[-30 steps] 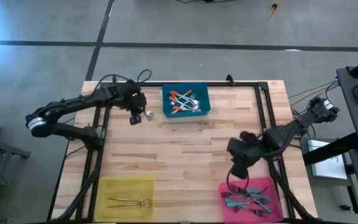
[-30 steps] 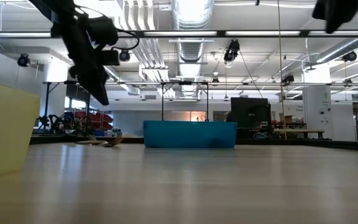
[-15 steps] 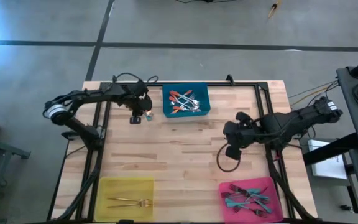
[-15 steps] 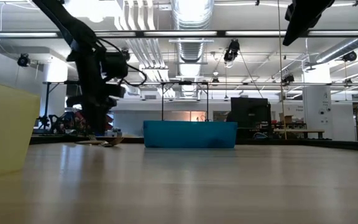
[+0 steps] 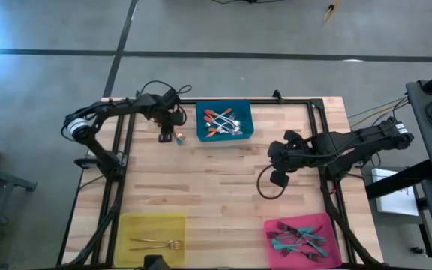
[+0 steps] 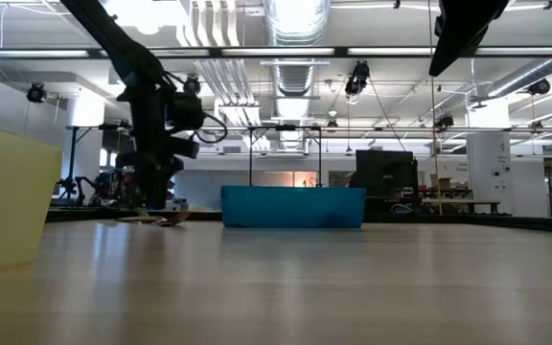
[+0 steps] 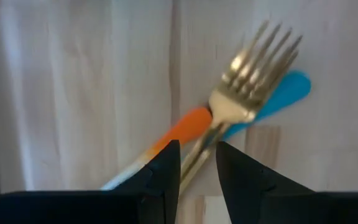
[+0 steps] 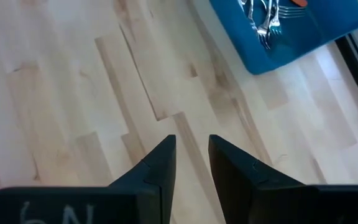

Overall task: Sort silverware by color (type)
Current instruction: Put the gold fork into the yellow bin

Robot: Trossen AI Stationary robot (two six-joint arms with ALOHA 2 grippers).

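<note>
Overhead, the pale wooden table (image 5: 223,187) carries a flat blue rectangular bin (image 5: 224,121) of red-handled forks. Above mid-table the right gripper (image 5: 279,178) hangs with parted, empty fingers. Beside the bin, the left gripper (image 7: 197,168) straddles a gold fork (image 7: 247,93) crossing orange-handled and teal-handled pieces, fingers parted
</note>
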